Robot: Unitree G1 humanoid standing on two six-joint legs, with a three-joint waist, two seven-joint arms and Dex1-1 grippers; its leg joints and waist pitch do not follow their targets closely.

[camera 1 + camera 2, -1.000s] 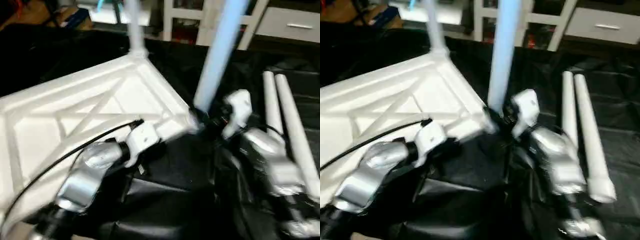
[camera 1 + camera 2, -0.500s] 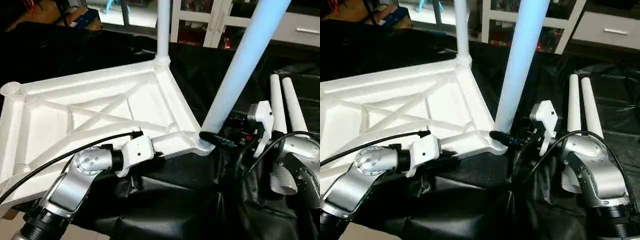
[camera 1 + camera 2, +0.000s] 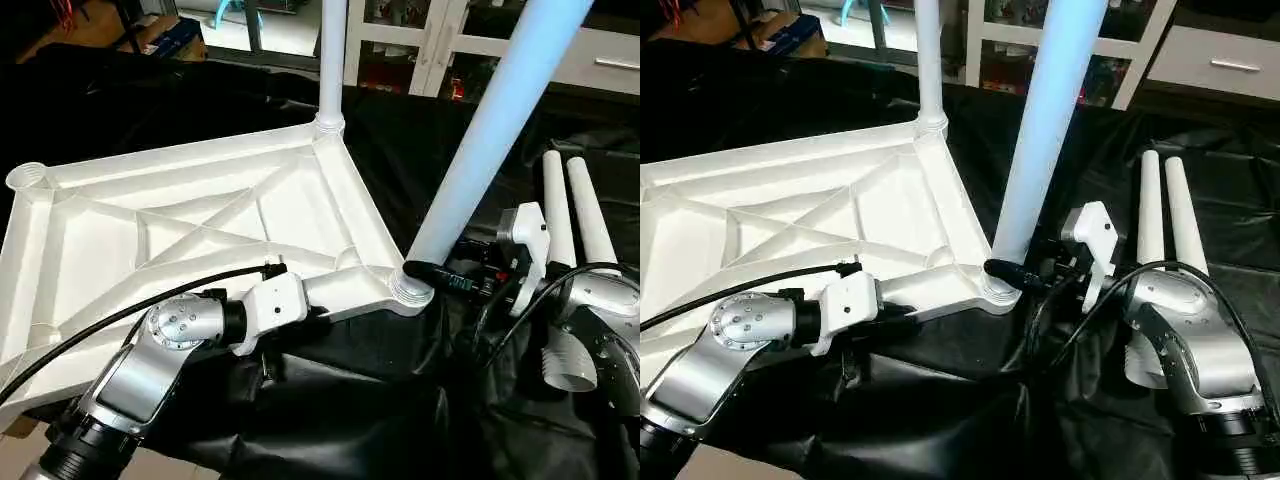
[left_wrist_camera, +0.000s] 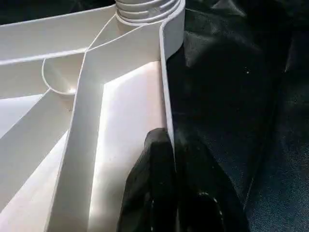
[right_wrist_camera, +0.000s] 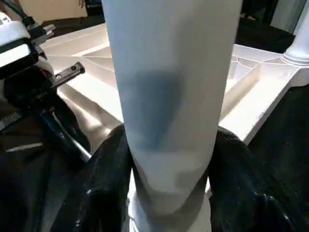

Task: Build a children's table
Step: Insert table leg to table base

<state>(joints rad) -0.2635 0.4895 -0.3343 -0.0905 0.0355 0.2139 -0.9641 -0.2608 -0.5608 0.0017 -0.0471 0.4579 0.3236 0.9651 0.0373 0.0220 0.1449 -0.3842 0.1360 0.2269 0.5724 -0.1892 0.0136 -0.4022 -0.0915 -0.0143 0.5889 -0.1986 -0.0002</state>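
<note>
Right, tabletop (image 3: 200, 230) lies ribs-up on the black desk (image 3: 330, 420), one leg already standing in the 12 o'clock corner. My right hand (image 5: 169, 183) has both fingers wrapped round the second leg (image 3: 480, 140) just above its near-corner socket (image 3: 410, 290), so step 2 of 4: seating it. My left hand (image 4: 164, 164) is pinched tight on the near rim, bracing. Next, prob. press or twist the leg home, then fetch the spare legs (image 3: 570, 220) at 3 o'clock. Wrist view shows my grip; head view shows the spares.
</note>
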